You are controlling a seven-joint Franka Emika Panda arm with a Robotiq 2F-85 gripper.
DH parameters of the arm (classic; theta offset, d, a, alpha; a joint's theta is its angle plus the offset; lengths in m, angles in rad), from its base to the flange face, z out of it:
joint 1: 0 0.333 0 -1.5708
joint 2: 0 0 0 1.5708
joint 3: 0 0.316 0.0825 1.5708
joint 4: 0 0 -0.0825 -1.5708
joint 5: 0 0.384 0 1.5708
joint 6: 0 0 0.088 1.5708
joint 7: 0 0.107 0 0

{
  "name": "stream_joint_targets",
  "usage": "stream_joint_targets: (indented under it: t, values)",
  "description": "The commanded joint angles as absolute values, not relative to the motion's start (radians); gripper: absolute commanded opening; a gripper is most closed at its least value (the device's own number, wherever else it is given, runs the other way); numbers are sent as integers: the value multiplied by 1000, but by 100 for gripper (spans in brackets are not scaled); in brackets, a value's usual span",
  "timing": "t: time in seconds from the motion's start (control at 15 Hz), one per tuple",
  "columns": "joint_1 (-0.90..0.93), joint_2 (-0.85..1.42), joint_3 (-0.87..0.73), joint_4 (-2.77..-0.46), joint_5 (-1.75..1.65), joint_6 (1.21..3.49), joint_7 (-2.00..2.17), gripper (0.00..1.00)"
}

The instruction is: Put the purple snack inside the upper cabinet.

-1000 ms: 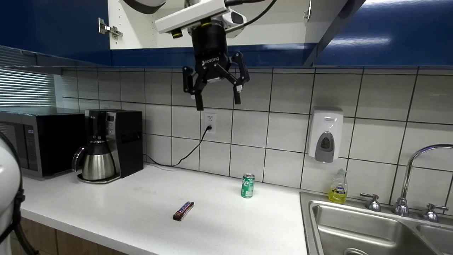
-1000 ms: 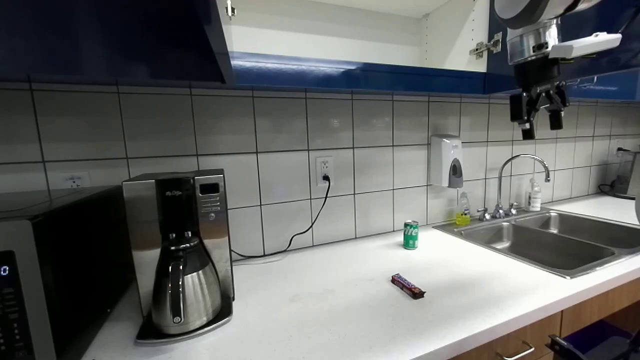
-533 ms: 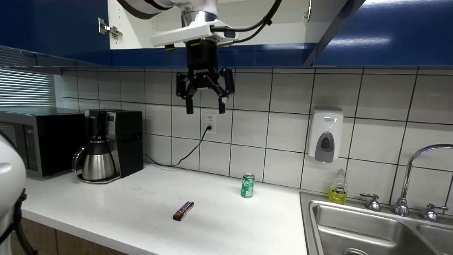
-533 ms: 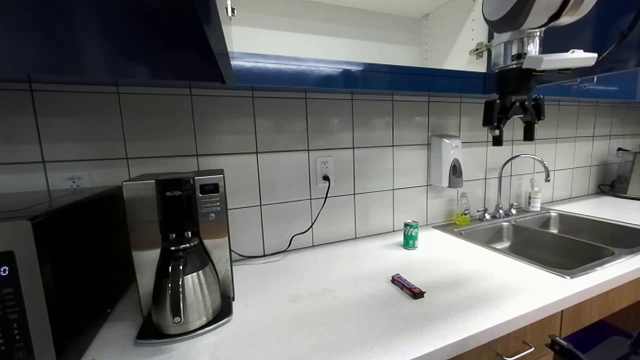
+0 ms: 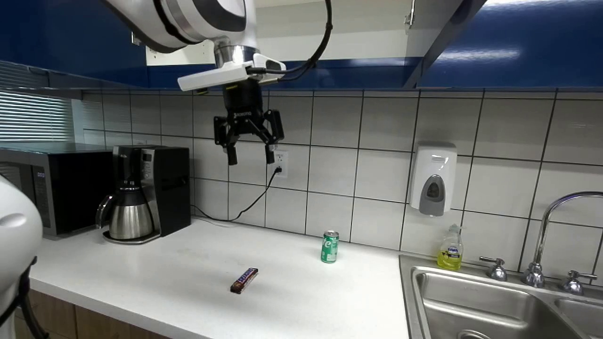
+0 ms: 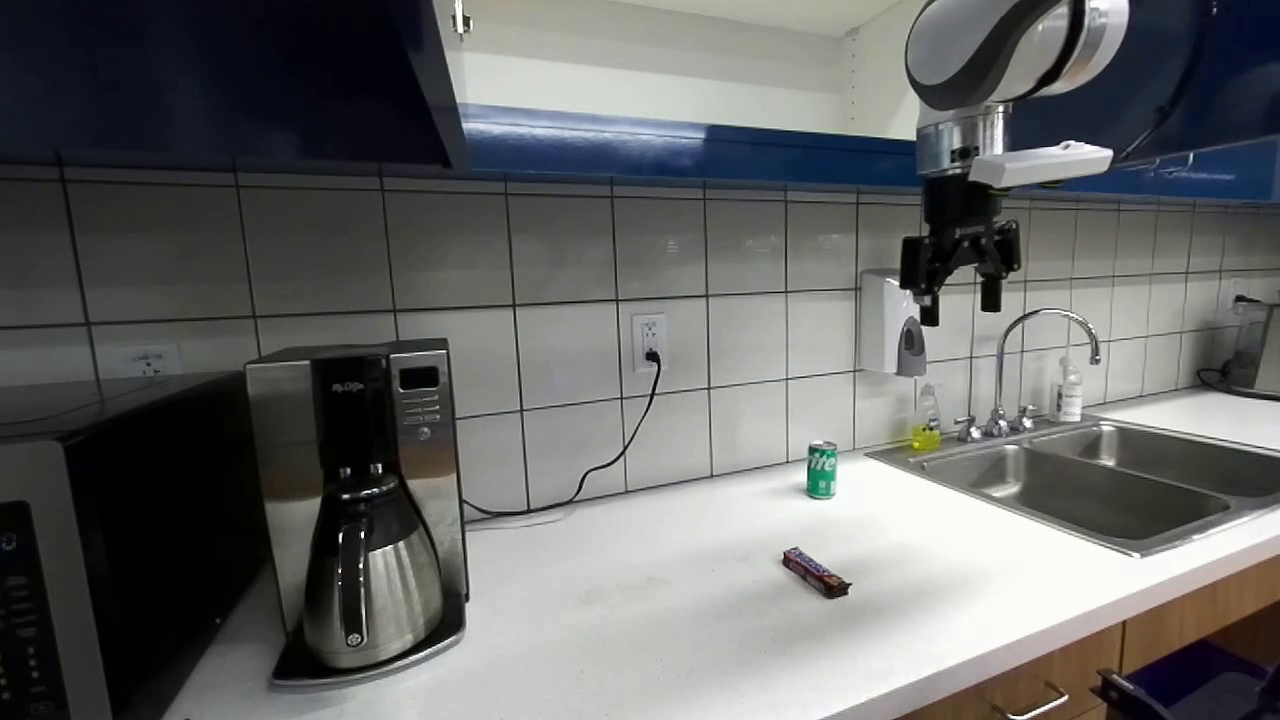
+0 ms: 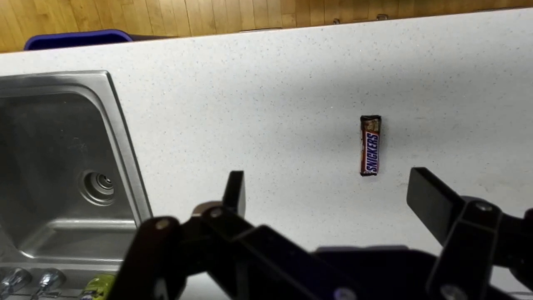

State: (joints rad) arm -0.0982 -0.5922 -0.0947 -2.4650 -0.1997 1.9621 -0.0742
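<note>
Hand (image 5: 251, 159) has come lower and slid left in both exterior views, spread wide and holding nothing, so I'd call this the approach: purple snack (image 5: 244, 281) lies on the surface (image 5: 306, 301) left of the sink (image 5: 412, 301), next probably centre over it, then lower

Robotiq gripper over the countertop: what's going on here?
A teleoperated Franka Panda arm holds its Robotiq gripper open, with nothing in it, above the white countertop. The Snickers bar lies flat on the countertop, not yet grasped. The task is to put it inside the upper cabinet, which stands open. A Sprite can stands upright on the same countertop; nothing is touching it.
</note>
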Motion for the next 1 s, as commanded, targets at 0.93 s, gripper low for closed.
stream_joint_targets:
  t: [0.93]
  values:
    - [-86,-182,-38,-2474,-207,2191,112,100]
